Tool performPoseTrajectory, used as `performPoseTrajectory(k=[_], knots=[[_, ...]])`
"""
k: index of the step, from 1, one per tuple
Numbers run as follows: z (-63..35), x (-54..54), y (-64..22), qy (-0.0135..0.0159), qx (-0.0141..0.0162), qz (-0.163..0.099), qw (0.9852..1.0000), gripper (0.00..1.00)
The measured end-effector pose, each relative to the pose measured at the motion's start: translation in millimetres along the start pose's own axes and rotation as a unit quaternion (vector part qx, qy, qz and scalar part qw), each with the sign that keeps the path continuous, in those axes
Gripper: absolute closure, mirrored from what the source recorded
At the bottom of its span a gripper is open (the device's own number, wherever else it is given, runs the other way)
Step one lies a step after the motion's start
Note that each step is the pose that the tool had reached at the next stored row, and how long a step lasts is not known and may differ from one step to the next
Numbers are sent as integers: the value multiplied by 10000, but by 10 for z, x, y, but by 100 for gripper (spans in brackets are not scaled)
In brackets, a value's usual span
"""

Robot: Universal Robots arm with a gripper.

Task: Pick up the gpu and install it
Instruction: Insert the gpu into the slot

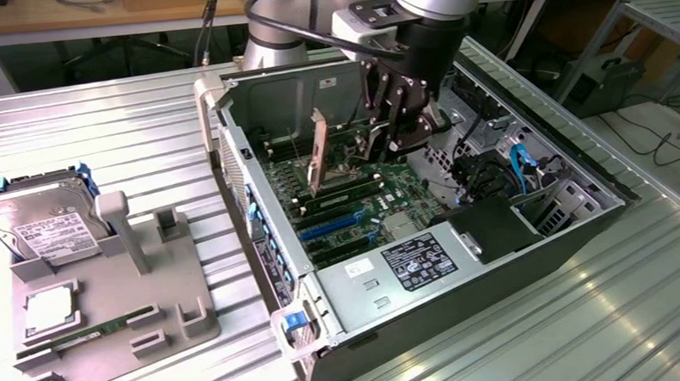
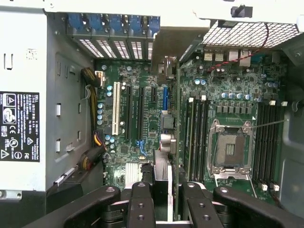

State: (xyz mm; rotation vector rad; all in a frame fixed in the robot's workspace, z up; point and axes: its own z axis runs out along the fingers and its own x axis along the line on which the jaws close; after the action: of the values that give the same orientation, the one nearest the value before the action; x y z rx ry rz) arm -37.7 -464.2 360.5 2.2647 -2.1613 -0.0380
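Standing inside the open computer case (image 1: 434, 238) on the ribbed metal table (image 1: 120, 140), exterior view: the gpu (image 1: 336, 156), a thin card held on edge above the green motherboard (image 1: 375, 198), its pale end bracket (image 1: 317, 153) toward the case's rear wall. The gripper (image 1: 397, 119) reaches down into the case from the arm (image 1: 424, 6) and is clenched on the card's upper edge, near the middle of the case. Power supply (image 1: 418, 264) with its black label fills the near corner of the case; blue cables (image 1: 521, 170) lie along the case's far side on the exterior view's right. Near the table's edge on the exterior view's left sits a grey fixture tray (image 1: 116, 321). On it: a silver hard drive (image 1: 43, 225) with white label propped upright at the tray's far end, a square chip (image 1: 49, 311) lying flat, and a narrow green RAM stick (image 1: 88, 331) lying flat toward the near end.

Wrist view: the gripper's black fingers (image 2: 142, 209) close on the gpu (image 2: 164, 161), seen edge-on and running away from the camera over the motherboard (image 2: 223, 85). The card sits directly over the expansion slots, just beside a blue slot (image 2: 165, 97) and near a white slot (image 2: 116, 109); whether it is seated cannot be told. The empty CPU socket (image 2: 231, 149) lies to one side, flanked by memory slots (image 2: 197, 137). Blue slot clips (image 2: 111, 23) line the case's rear wall.
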Motion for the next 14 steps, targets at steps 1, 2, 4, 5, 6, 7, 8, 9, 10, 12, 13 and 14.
performPoseTrajectory(k=[1, 2, 4, 5, 6, 7, 8, 9, 10, 12, 13, 14], knots=[[5, 1, 0, -2, 0, -2, 10000, 72], [10, 1, 0, -4, 0, -3, 10000, 72], [25, 3, -1, -10, 0, -6, 10000, 72], [32, 4, -1, -13, -1, -7, 10000, 72], [36, 5, -1, -15, -1, -8, 10000, 72], [42, 6, -1, -18, -2, -9, 10000, 72], [46, 7, -1, -19, -2, -11, 10000, 72], [49, 7, -1, -21, -2, -11, 10000, 72], [52, 8, -1, -23, -3, -12, 10000, 72], [59, 9, -1, -28, -3, -14, 10000, 72], [62, 10, -1, -32, -4, -14, 10000, 72], [65, 10, -1, -36, -4, -15, 10000, 72]])
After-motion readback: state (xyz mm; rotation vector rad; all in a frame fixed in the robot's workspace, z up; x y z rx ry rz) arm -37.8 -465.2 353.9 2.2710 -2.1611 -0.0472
